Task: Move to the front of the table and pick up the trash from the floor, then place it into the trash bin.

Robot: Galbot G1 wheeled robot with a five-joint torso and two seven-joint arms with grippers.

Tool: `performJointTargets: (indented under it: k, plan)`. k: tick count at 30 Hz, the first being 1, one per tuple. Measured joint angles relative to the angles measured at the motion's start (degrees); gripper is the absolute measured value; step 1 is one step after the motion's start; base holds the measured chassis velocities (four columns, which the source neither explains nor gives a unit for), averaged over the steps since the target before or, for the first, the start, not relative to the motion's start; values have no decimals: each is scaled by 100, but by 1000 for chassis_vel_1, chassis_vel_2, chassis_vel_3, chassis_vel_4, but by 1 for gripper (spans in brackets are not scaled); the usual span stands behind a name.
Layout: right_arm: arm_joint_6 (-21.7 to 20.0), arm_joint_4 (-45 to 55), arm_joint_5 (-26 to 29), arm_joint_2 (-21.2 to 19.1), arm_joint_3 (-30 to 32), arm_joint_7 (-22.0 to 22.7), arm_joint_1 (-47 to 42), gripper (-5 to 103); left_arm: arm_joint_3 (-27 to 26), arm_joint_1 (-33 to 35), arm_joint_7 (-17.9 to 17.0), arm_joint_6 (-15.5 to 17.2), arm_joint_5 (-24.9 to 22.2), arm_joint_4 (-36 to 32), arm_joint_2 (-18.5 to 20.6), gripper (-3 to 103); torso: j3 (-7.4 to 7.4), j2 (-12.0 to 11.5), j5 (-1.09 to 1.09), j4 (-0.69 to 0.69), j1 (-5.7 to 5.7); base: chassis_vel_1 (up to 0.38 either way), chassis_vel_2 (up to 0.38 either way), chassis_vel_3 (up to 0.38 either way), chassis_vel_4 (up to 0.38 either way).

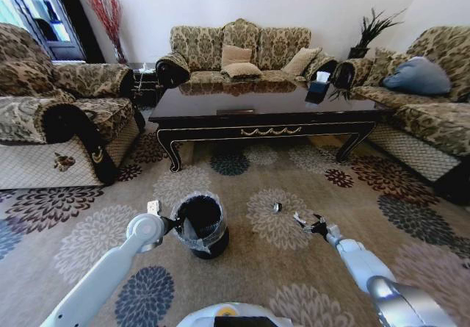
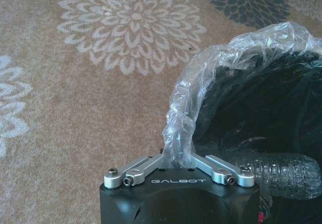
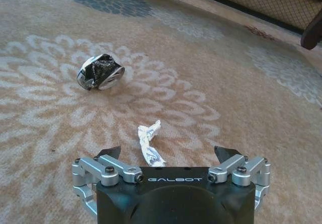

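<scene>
The trash bin (image 1: 201, 225), black with a clear liner, stands on the carpet in front of me. My left gripper (image 1: 175, 224) is at its left rim. In the left wrist view the left gripper (image 2: 177, 156) is shut on the liner-covered rim of the trash bin (image 2: 261, 108), and a clear plastic bottle (image 2: 284, 172) lies inside. My right gripper (image 1: 312, 226) hangs low over the floor, open. A twisted white scrap (image 3: 149, 144) lies between the fingers of the right gripper (image 3: 167, 152). A crushed dark round bit (image 3: 100, 73) lies farther off (image 1: 277, 207). The table (image 1: 220, 112) stands beyond.
Patterned sofas flank the table: an armchair (image 1: 59, 114) on the left, a long sofa (image 1: 239, 51) behind, another sofa (image 1: 426, 99) on the right. A black tissue box (image 1: 318, 90) sits on the table. A small white piece (image 1: 153, 206) is part of my left arm.
</scene>
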Motion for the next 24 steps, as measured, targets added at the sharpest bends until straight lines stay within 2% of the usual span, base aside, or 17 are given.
performJointTargets:
  k: [5,7,10,15,17,20,22,24]
  plan:
    - [-1,-225,-221,113,171,-2,124,101,2,4,8,0,-5,-3,23,0,0,0,0,0,0,0,0,0,0]
    - [6,-305,-335,169,217,0,176,97,-15,8,16,0,-8,-5,51,0,0,0,0,1,0,0,0,0,0]
    - [16,-377,-448,222,221,12,217,97,-26,8,20,0,-11,-4,64,0,0,0,0,1,0,0,0,0,0]
    - [-35,-531,-606,357,244,94,327,84,-31,2,27,0,-12,11,48,0,0,0,0,2,0,0,0,0,0]
    - [-61,-565,-624,362,264,107,347,84,-33,1,30,0,-12,16,46,0,0,0,0,2,0,0,0,0,0]
    - [-157,-613,-631,353,288,145,374,69,-61,5,51,0,-12,34,40,0,0,0,0,0,0,0,0,0,0]
    - [-168,-619,-632,347,289,148,376,69,-66,6,57,0,-12,39,38,0,0,0,0,0,0,0,0,0,0]
    - [-232,-645,-637,315,293,156,387,61,-73,10,75,0,-7,48,27,0,0,0,0,0,0,0,0,0,0]
